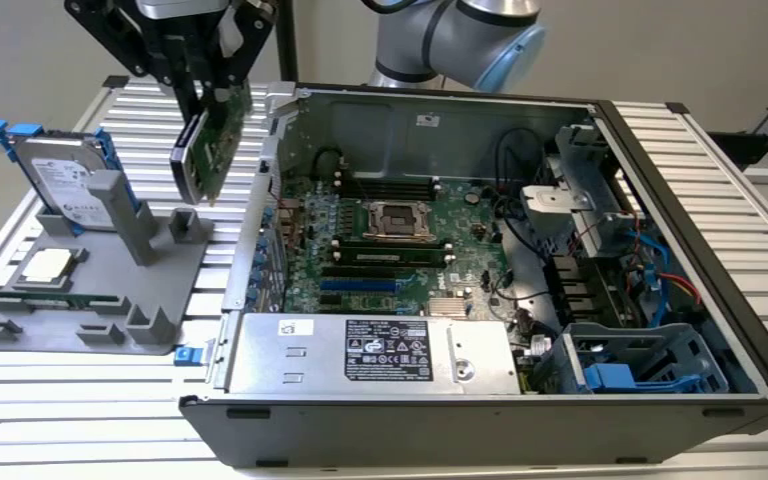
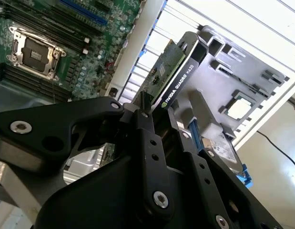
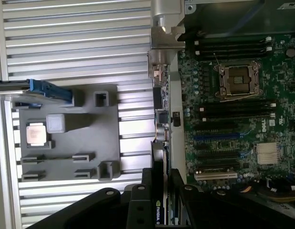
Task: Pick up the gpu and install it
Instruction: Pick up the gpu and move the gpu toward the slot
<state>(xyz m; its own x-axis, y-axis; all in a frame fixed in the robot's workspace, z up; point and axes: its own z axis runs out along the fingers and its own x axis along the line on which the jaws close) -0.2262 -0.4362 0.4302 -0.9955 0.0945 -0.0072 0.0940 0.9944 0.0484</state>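
Observation:
The gpu (image 1: 211, 150) hangs on edge in the air, its green board facing the case and its black shroud facing the holder. My gripper (image 1: 205, 95) is shut on its upper part, above the gap between the grey holder (image 1: 104, 290) and the open computer case (image 1: 491, 420). In the second wrist view the gpu (image 2: 173, 81) sticks out from between the black fingers (image 2: 148, 125). In the first wrist view the gpu (image 3: 160, 164) shows edge-on over the case's side wall, gripper (image 3: 160, 193) shut on it.
The holder carries a silver hard drive with blue rails (image 1: 64, 180) standing upright and a processor chip (image 1: 48, 265). Inside the case lie the motherboard (image 1: 384, 240) with blue slots (image 1: 357, 285), the power supply (image 1: 371, 350) and a drive cage (image 1: 644, 365).

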